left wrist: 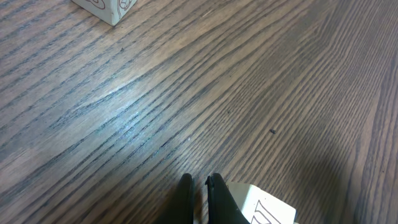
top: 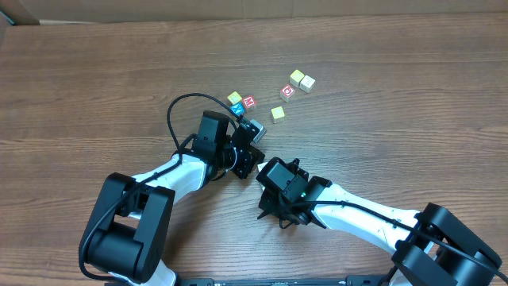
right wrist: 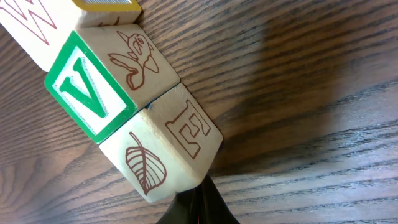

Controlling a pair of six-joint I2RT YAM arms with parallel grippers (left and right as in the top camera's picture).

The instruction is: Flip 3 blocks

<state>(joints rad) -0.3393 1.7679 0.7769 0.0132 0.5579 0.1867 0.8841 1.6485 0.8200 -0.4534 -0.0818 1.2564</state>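
Tip for this flip: right tool [right wrist: 196, 208] is pinched shut with its tips at the low corner of the cream wooden leaf-and-E cube [right wrist: 165, 155], which sits on the wood-grain surface [right wrist: 311, 124] touching the green-V cube [right wrist: 99, 81], so I'd lever slowly, not shove.

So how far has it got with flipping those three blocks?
Nothing visibly done: no picture proves a flip. In hand: the shut left gripper sits beside a cream block; the shut right gripper points at the leaf block next to the V block. Neither holds anything, so all three flips may remain.
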